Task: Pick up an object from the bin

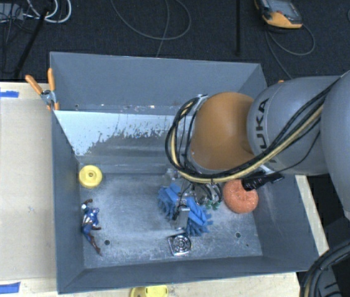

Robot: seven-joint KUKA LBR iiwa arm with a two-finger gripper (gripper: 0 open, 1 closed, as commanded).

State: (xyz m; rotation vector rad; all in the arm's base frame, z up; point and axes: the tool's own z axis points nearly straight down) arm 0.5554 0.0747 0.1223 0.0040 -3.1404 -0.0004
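Camera view: blue toy beneath jaws

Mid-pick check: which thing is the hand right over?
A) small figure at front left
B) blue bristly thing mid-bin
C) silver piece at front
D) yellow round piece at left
B: the hand is down among the blue bristly thing mid-bin, an orange ball close beside it.

Bulky rounded silver-grey metal arm, black lettering partly hidden. Smooth orange-brown domed wrist cover. Black and yellow cables looped round dome. Small dark metallic gripper beneath.
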